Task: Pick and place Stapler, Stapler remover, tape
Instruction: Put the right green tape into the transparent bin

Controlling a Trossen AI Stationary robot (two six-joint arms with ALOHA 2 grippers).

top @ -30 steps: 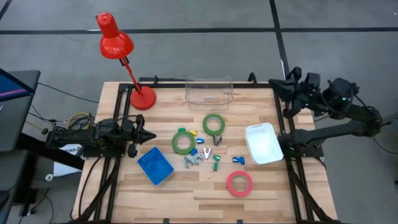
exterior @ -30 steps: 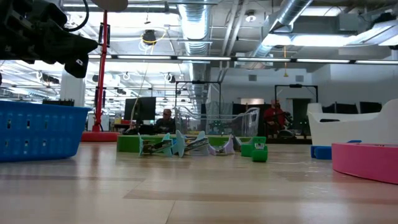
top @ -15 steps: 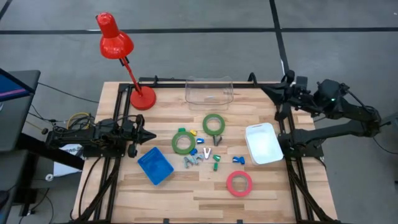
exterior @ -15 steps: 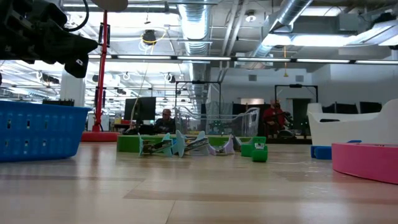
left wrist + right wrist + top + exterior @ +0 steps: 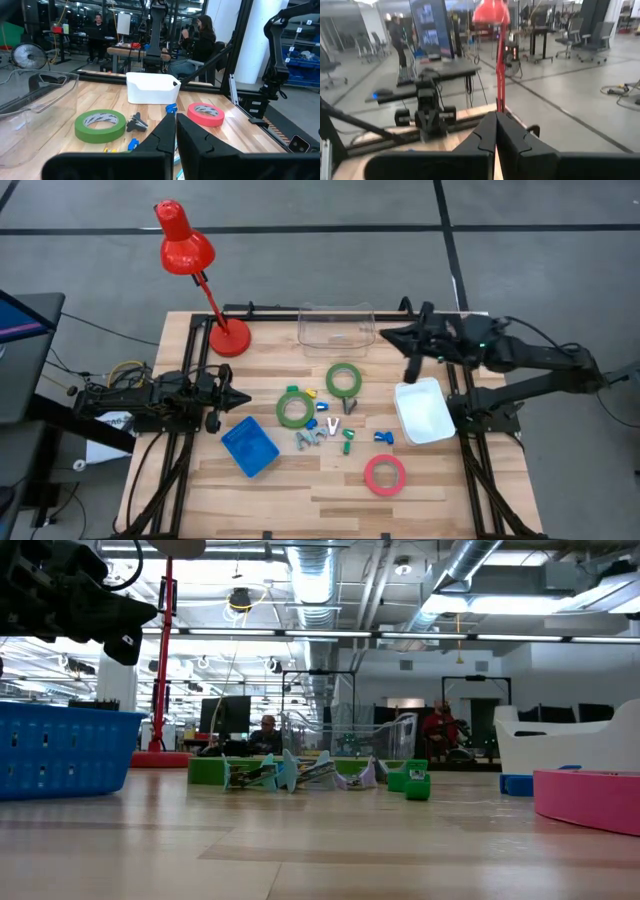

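Observation:
Two green tape rings and one pink-red tape ring lie flat on the wooden table. Between them sits a cluster of small staplers and stapler removers, grey, white, green and blue. My left gripper is shut and level at the table's left edge, pointing at the nearer green ring. My right gripper is shut and held high over the table's far right part, pointing left, with nothing between its fingers.
A white bin stands at the right. A blue basket sits near my left gripper, and a clear container is at the far edge. A red desk lamp stands at the far left corner. People sit in the room beyond.
My right gripper has swung from beyond the table's far right corner toward the left, in over the table's far right part, sinking a little. It has stayed shut. Nothing on the table has moved.

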